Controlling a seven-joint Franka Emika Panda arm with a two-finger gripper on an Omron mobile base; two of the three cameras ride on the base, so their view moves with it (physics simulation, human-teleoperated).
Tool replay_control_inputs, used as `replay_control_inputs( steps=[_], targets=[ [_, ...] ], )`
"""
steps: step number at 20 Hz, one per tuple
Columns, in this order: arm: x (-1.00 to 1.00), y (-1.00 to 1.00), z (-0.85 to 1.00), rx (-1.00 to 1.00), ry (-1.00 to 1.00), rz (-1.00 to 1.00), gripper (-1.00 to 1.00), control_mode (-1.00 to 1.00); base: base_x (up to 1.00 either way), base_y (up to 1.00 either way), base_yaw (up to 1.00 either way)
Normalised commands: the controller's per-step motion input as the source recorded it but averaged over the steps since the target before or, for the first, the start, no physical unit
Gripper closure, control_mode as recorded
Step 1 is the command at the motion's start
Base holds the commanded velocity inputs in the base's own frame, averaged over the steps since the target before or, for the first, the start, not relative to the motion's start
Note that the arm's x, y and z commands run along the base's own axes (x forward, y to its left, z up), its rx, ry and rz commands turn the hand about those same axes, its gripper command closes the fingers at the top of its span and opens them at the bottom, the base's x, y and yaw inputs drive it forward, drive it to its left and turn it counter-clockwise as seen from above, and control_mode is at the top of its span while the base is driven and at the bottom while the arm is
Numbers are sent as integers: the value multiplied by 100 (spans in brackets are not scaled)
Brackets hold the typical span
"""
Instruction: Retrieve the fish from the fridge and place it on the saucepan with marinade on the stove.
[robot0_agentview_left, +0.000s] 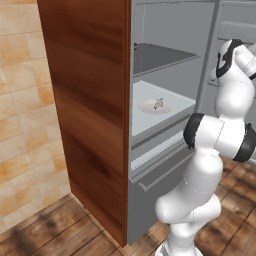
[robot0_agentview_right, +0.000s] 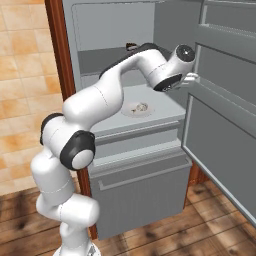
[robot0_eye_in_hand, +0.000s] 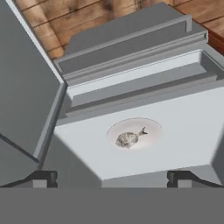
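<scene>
Your gripper (robot0_eye_in_hand: 112, 178) sits nearest the lens with its jaws spread wide and nothing between them, hovering above the fridge (robot0_eye_in_hand: 131, 74) shelf. To the left of the jaws you have the open door (robot0_eye_in_hand: 26, 87). Ahead of them, about centred, the fish (robot0_eye_in_hand: 129, 138) lies on a plate (robot0_eye_in_hand: 151, 127), well apart from both fingertips.

Tan tiled wall (robot0_agentview_left: 20, 100) stands at nine o'clock. Brown wood plank floor (robot0_agentview_left: 55, 230) spreads from six to eight o'clock.
</scene>
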Motion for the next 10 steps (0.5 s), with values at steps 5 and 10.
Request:
replay_control_inputs(
  steps=[5,10],
  targets=[
    [16,51,-41,-2,9,-3,-100,-100,0,0,0],
    [8,12,-28,-5,-6,21,-100,-100,0,0,0]
  ],
)
